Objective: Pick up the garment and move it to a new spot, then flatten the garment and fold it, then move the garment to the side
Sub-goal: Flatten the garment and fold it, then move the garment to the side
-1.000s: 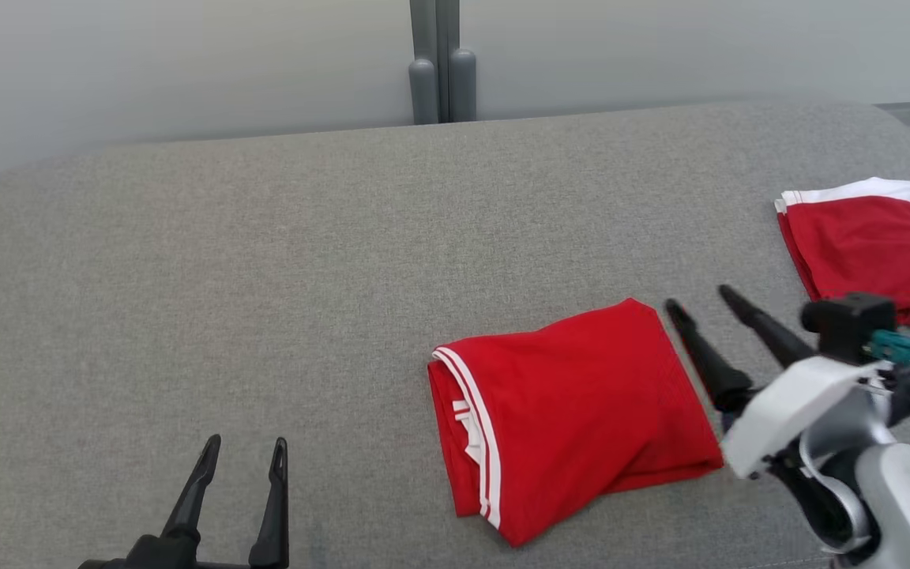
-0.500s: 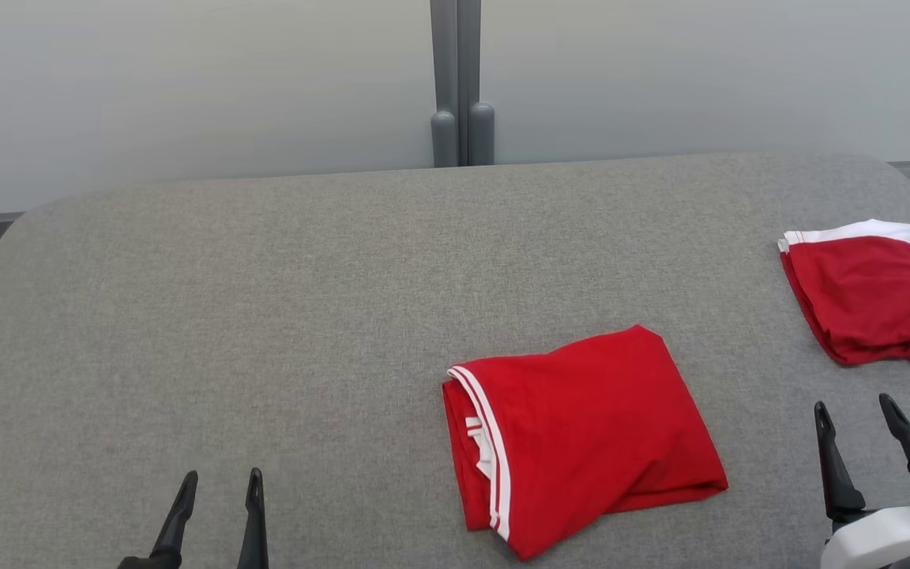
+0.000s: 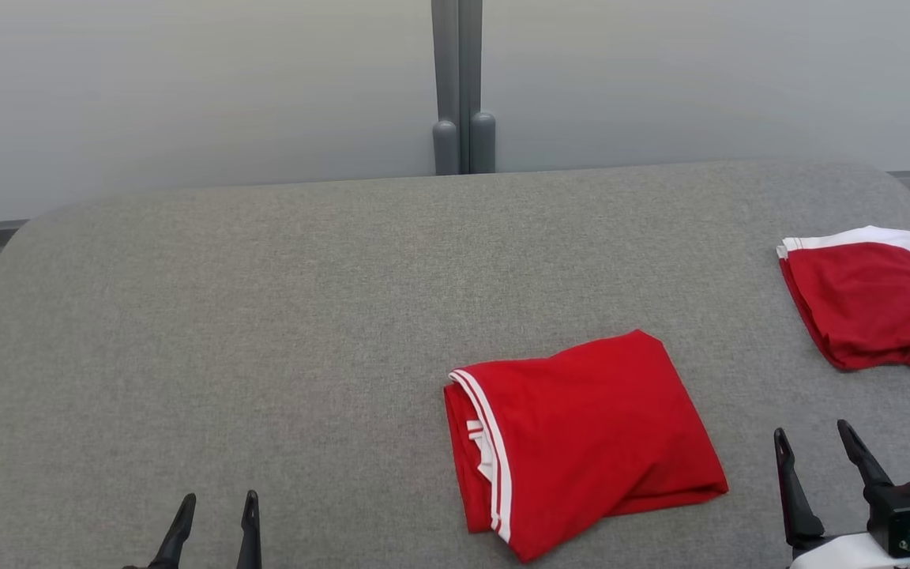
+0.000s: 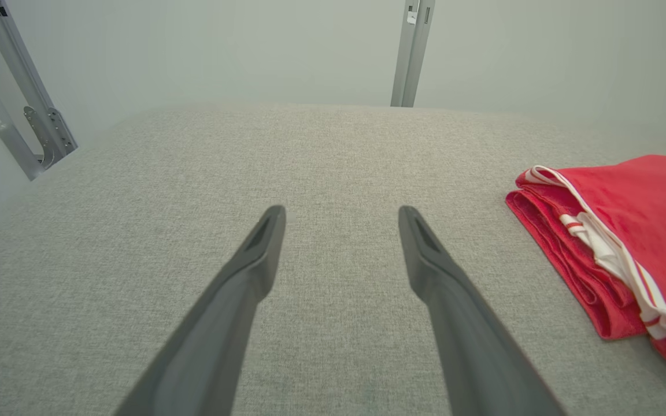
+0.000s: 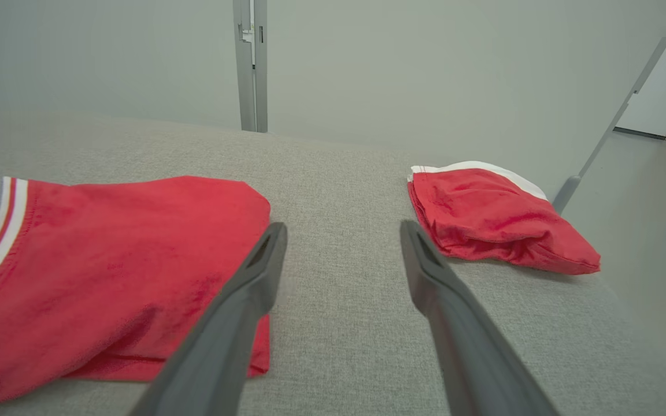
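Note:
A folded red garment (image 3: pixel 581 438) with white stripes along one edge lies flat on the grey padded table (image 3: pixel 265 316), right of centre. It also shows at the right in the left wrist view (image 4: pixel 628 231) and at the left in the right wrist view (image 5: pixel 107 271). My left gripper (image 3: pixel 216 500) stands open at the lower left, well left of the garment, empty (image 4: pixel 341 211). My right gripper (image 3: pixel 812 431) stands open at the lower right, just right of the garment, nothing between its fingers (image 5: pixel 341 226).
A second folded red garment with a white band (image 3: pixel 874 304) lies at the table's right edge (image 5: pixel 495 219). A grey post (image 3: pixel 463 87) stands behind the table against a pale wall. Beyond the right edge the floor drops away (image 5: pixel 645 231).
My right gripper has drawn back from beside the garment to the lower right. The camera tilted, shifting the whole picture downward. Both garments lie as before.

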